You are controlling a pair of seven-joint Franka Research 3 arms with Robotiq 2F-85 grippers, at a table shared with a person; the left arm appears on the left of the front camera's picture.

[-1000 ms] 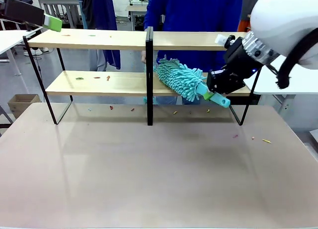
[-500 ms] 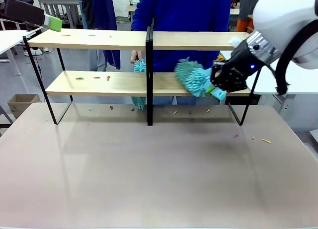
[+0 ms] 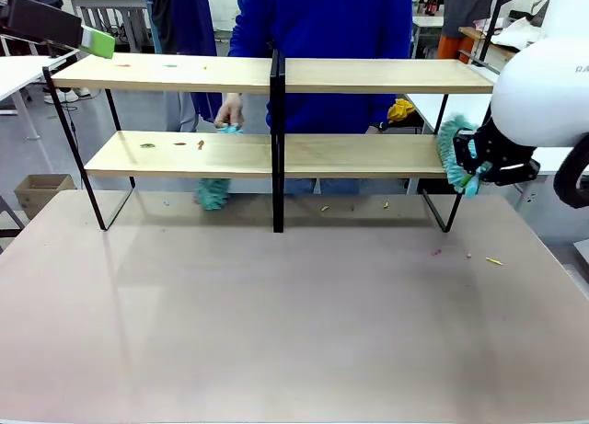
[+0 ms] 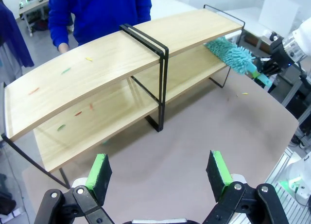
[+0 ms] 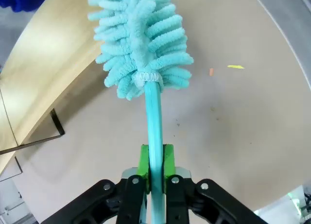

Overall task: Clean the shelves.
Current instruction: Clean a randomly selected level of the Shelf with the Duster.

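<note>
two boards make up the shelves, which stand at the far side of the table. coloured crumbs lie on the left halves of both boards. the right gripper is clamped on the thin handle of a teal duster, whose fluffy head sits at the right end of the lower board.

to sweep well, i judge the head should lie flat on the wood and travel in long strokes toward the crumbs. the handle needs to stay clear of the black middle post and of the person's hand working behind the rack. the left gripper hangs high over the left end, pads apart, holding nothing.

whether the duster head touches the board just now is hard to tell. a teal tuft below the person's hand is partly hidden by the lower board, but it is a second duster, held by the person.
</note>
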